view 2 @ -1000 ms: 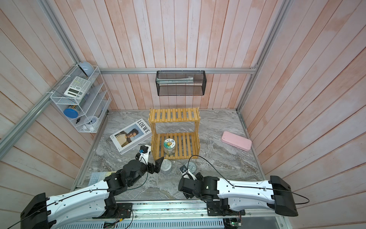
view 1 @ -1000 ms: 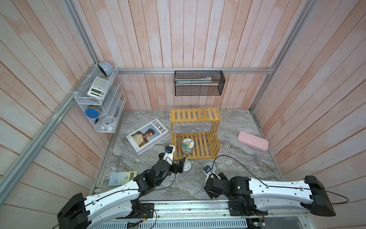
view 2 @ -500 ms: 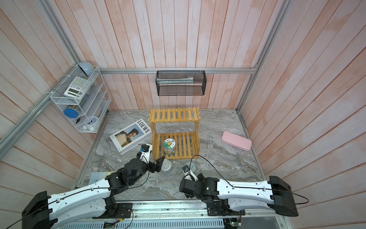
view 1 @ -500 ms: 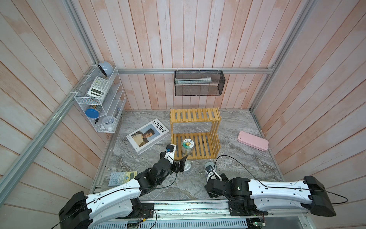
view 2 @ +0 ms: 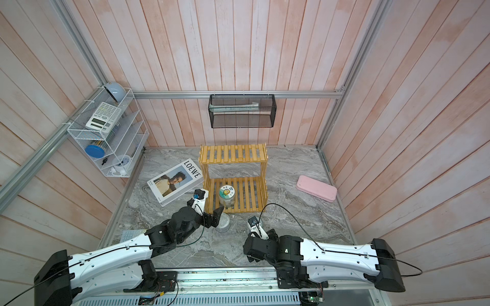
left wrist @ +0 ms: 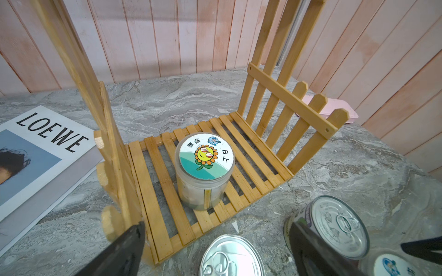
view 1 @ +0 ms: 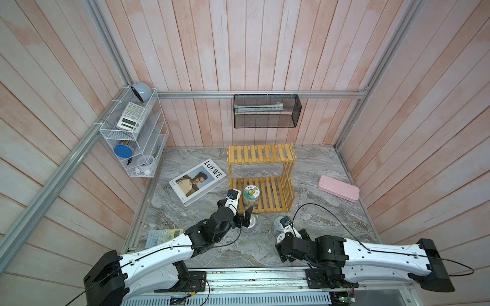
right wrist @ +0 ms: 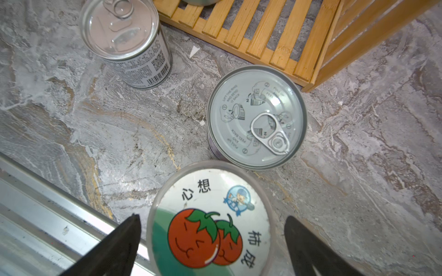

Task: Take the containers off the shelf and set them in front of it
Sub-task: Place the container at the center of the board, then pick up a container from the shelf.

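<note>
Sunflower jar (left wrist: 205, 167) upright, lid up, on shelf (left wrist: 250, 155)

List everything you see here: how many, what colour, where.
yellow wooden slatted shelf: 1, yellow, back middle of table
clear sunflower-lidded jar: 1, white-green lid, shelf's lower tier
silver pull-tab tins: 2, silver, table before shelf
clear tomato-lidded jar: 1, white-red lid, between jaws of right gripper
LOEWE book: 1, white, left of shelf
flat pink case: 1, pink, right of shelf
pale calculator: 1, blue-yellow, table's front left
white wire rack: 1, white, left wall
black mesh basket: 1, black, back wall
left gripper: 1, black, open, by a tin
right gripper: 1, black, open
</note>
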Controlling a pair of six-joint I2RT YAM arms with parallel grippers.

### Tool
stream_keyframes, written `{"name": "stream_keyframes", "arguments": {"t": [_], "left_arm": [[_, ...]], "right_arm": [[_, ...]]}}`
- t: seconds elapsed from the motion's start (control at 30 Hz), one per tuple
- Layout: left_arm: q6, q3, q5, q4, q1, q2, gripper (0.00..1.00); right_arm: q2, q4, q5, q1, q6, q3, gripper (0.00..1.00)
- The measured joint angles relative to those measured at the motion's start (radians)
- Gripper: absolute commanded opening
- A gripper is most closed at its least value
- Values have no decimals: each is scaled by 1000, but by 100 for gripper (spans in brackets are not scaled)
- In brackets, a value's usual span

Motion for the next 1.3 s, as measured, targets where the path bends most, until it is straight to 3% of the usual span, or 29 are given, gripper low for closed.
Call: {"name": "stream_keyframes", "arguments": {"t": [0.3, 0.47, 0.77, 1.3], "left_arm": [[-8, 219, -14, -145, -30, 192, 100], [-41, 409, -87, -267, -79, 340, 100], [-156, 675, -203, -471, -75, 587, 100], [-255, 778, -202, -575, 54, 709, 100]], "right_arm": [[-174, -70, 45, 0, 2, 53, 98], [-211, -100, 69, -15, -13, 85, 98], [-270, -115, 75, -58, -48, 90, 98], [-308, -126, 75, -81, -67, 91, 98]]}}
